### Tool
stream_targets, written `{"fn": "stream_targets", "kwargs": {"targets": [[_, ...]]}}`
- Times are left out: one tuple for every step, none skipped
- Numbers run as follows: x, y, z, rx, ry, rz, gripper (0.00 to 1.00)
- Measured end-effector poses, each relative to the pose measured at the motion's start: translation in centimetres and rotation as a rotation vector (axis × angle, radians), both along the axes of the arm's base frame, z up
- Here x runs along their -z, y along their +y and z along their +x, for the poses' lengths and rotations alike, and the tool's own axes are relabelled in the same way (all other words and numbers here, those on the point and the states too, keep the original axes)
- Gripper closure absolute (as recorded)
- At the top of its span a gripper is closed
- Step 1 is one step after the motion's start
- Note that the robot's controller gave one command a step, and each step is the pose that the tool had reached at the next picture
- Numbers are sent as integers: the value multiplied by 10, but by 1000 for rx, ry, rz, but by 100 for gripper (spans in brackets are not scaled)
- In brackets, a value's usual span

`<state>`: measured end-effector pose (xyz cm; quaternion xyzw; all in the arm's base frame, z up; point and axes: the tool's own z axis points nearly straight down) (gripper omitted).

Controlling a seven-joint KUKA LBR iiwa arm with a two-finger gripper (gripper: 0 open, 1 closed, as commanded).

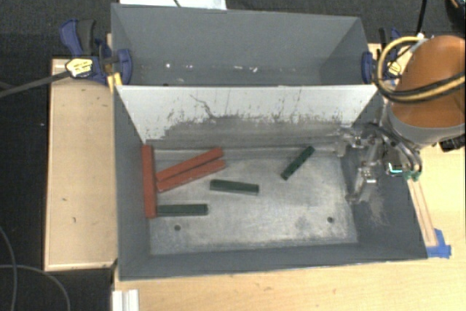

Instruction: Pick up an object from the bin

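Operator: Where is my tool sitting?

Spotter: Your tool [359,182] is down inside the grey bin [240,247], close by its right wall, over bare floor. I cannot tell from this angle whether it is apart or together. Above it you see the orange cover [433,80] on the wrist, with the cables [397,58] looped beside it.

Operator: What lies closest to it?

Spotter: Your nearest piece is the tilted green bar [297,162], toward the view's left of the tool and apart from it, near the back wall. Further left you have the flat green bar [234,187] in the middle of the floor and the front green bar [182,210] near the left corner. The two red bars [191,167] lie side by side on a slant, touching each other. The long red bar [148,182] runs along the left wall, its lower end just beside the front green bar.
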<state>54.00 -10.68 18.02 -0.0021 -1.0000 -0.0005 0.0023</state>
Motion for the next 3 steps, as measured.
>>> {"fn": "stream_targets", "kwargs": {"targets": [[80, 121, 14, -65, -2, 4, 0], [111, 199, 17, -123, -1, 4, 0], [110, 193, 18, -120, -3, -1, 100]]}}
